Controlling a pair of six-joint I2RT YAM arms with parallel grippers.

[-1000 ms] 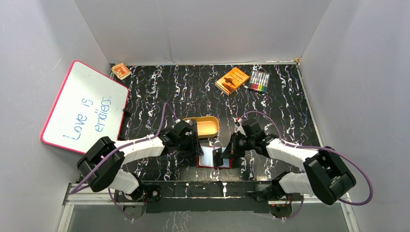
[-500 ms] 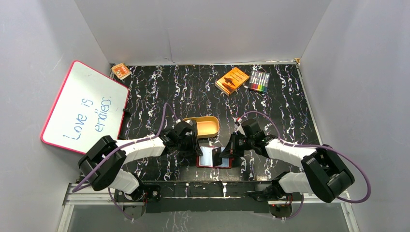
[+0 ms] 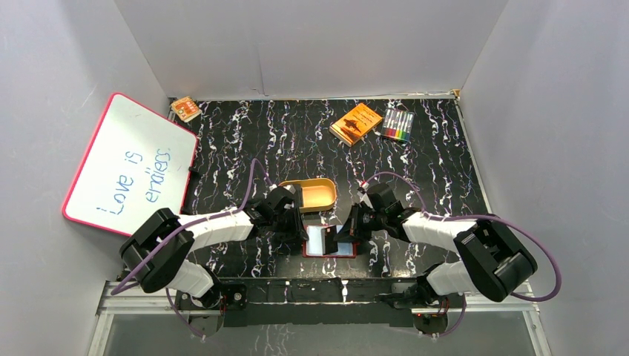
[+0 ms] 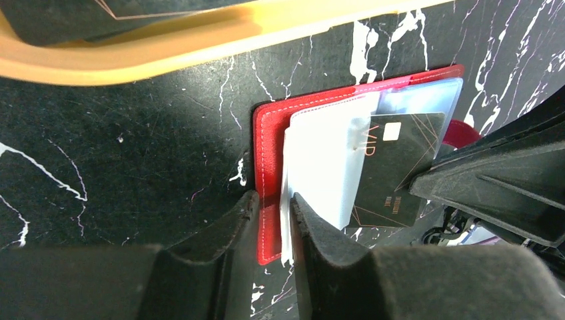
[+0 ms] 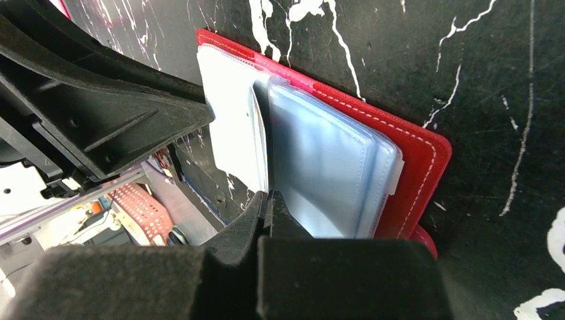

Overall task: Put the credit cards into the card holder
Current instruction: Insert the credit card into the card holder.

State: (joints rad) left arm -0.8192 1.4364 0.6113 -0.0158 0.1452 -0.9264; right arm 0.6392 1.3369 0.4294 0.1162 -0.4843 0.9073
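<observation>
While red leather-look folding wallet [image 4: 270,133] lay open, right fingers [image 5: 240,227] pinched black rectangular VIP card [image 4: 393,173]; left fingers [image 4: 233,227] narrow astride its cover, grip unclear.

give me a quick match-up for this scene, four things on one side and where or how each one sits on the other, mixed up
Things
1. card holder
2. black card
3. orange box
4. whiteboard

Place or state
a. at the far end, beside the marker pack
b. propped up on the left side, handwriting showing
c. lying open, pale pockets facing up
d. partly under a clear pocket, "VIP" still readable

Pairs: 1-c, 2-d, 3-a, 4-b
</observation>
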